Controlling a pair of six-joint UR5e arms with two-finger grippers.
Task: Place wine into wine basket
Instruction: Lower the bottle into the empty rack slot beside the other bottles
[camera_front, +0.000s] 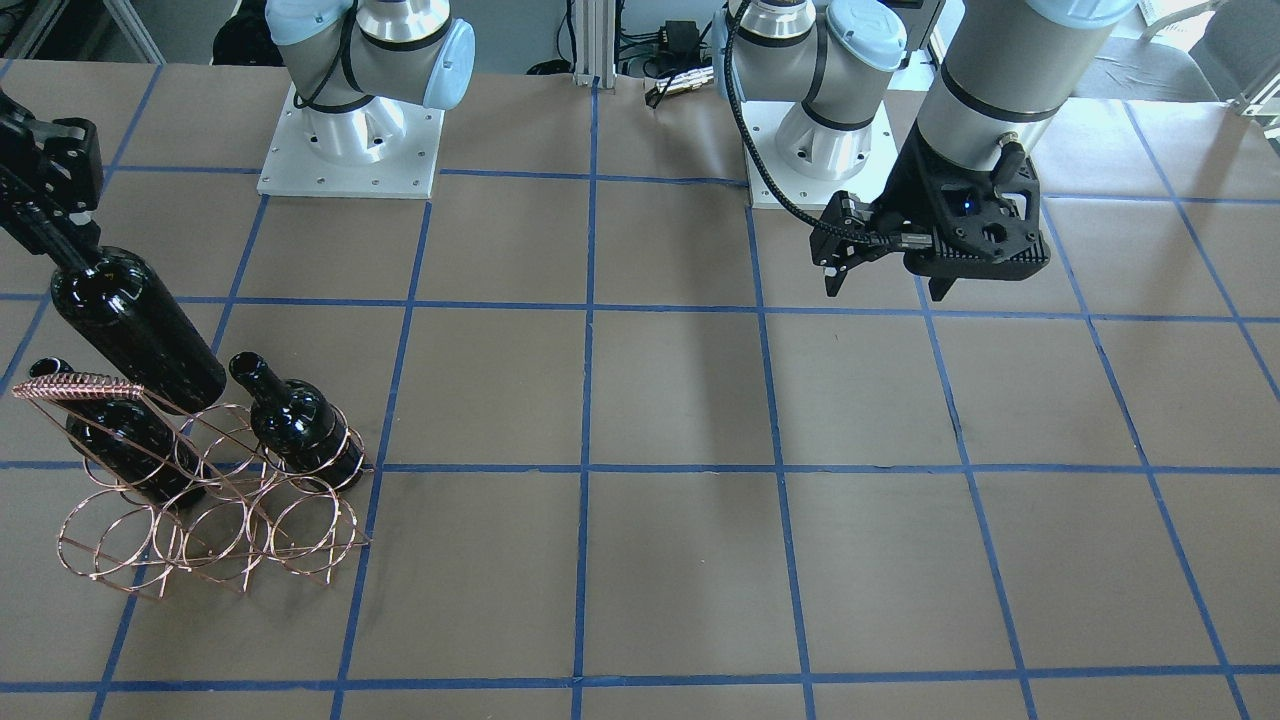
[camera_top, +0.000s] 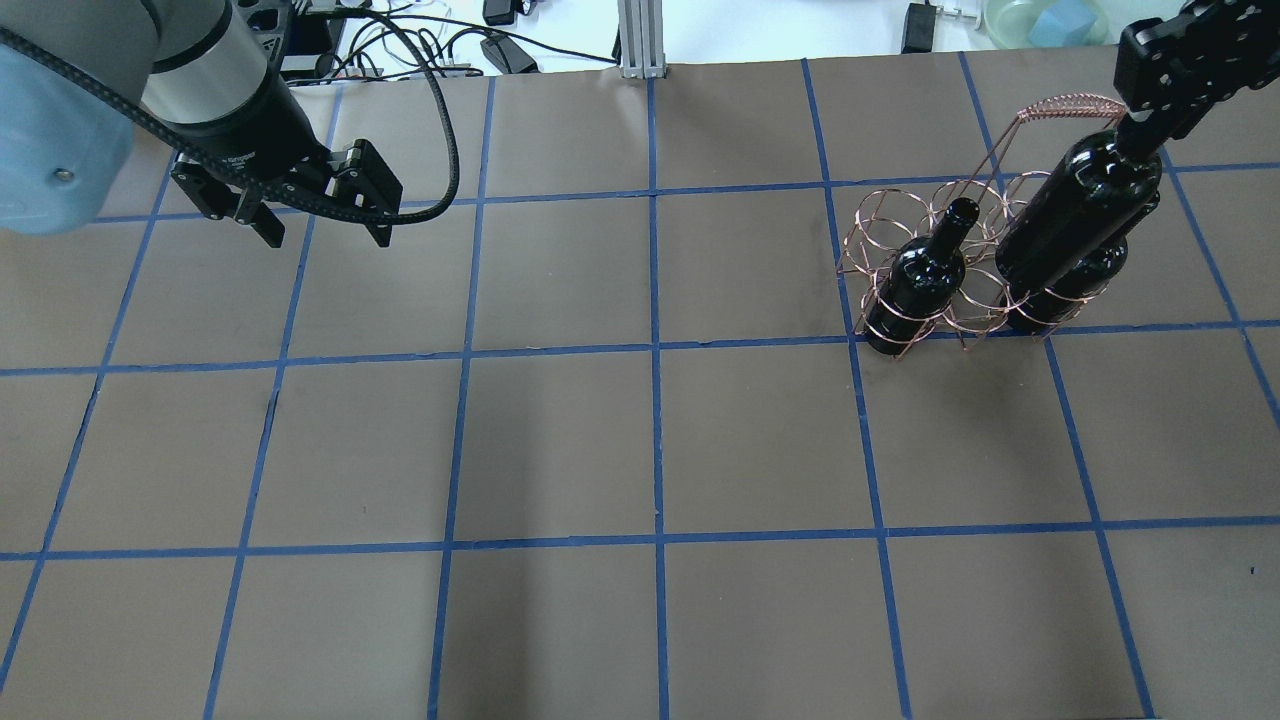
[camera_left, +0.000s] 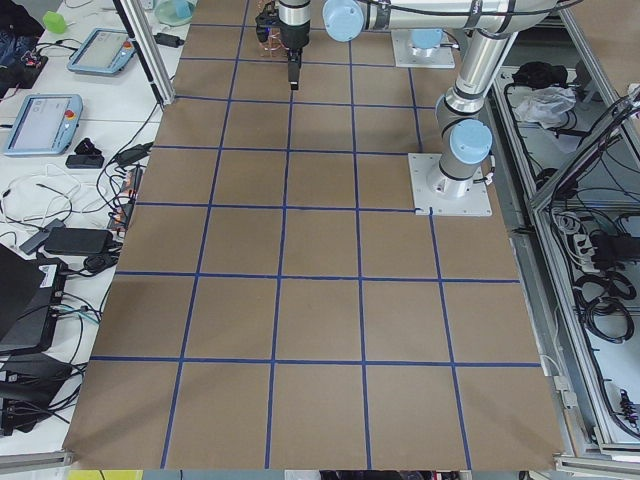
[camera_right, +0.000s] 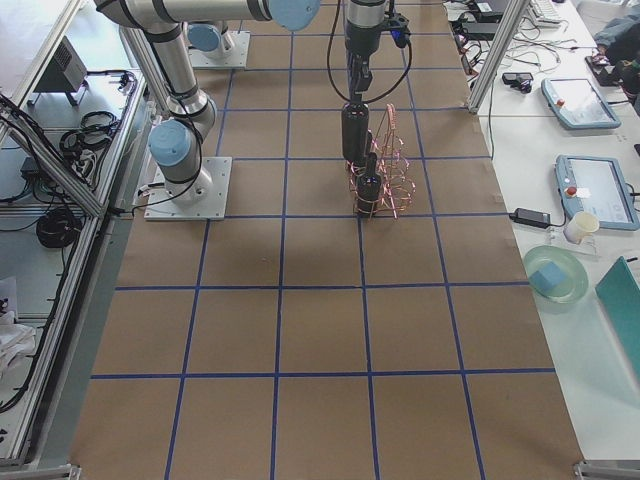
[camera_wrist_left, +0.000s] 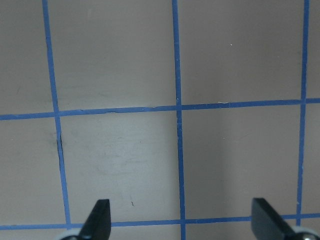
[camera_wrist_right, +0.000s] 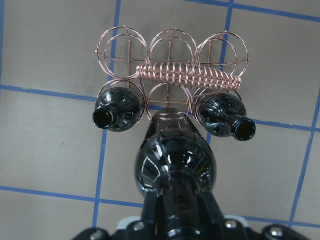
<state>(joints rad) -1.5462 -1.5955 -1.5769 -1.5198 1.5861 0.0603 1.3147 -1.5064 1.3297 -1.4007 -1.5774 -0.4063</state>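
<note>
Brown paper covers the table, marked off into squares by blue tape lines. Seen from over the robot's shoulders, the left gripper hangs above bare paper at the far left. Its fingers are spread wide apart and hold nothing, which the left wrist view confirms.

Well across the table to the right stands the wine basket, with its coil-wrapped handle raised above the rings. Two wine bottles sit upright in the end rings of the row nearer the robot. One is on the left, and the other is partly hidden behind the held bottle.

Between them, the third wine bottle hangs neck-up over the middle ring of that row. Whether its base has entered the ring cannot be determined.

The right gripper is clamped on that bottle's neck, at the far right edge of the table.
</note>
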